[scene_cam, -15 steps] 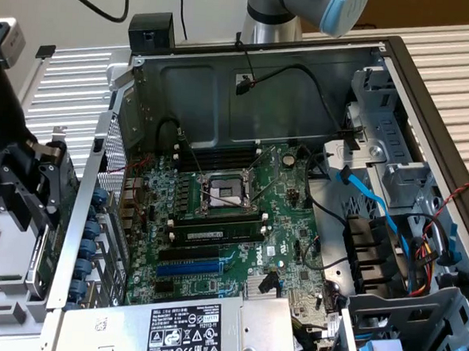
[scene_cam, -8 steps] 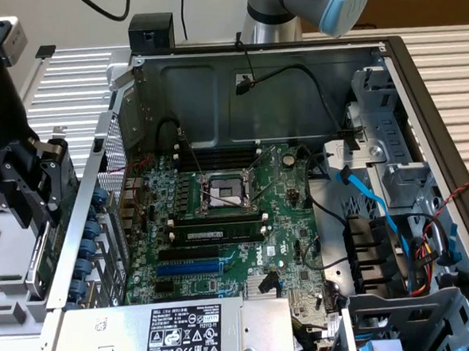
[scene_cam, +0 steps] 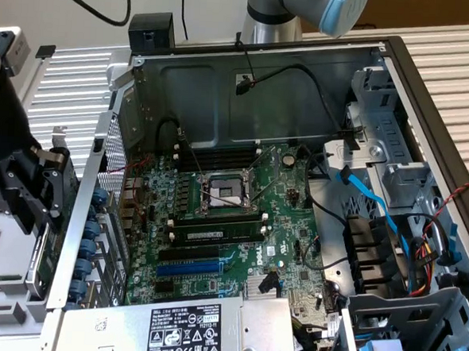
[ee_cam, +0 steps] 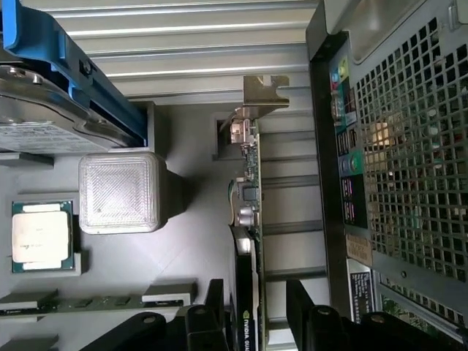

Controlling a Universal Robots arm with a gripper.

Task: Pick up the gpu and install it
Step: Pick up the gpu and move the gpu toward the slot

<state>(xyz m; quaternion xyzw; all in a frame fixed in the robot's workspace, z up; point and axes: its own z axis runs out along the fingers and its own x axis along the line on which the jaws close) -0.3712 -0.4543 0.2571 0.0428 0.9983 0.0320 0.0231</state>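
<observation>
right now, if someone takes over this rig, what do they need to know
The gripper is open, one finger on each side of the gpu, not closed on it.
The gpu stands on edge on the grey parts tray, outside the case and beside the case's back panel.
Done: approach only; the gripper straddles the card.
Left: grip, lift and install. The blue slot on the motherboard holds no card.

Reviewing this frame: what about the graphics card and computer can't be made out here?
Graphics card, wrist view: seen edge-on, so its fan side is hidden; one end runs off the picture's edge between the fingers of the end effector.
Power supply label, exterior view: print too small to read.
</observation>
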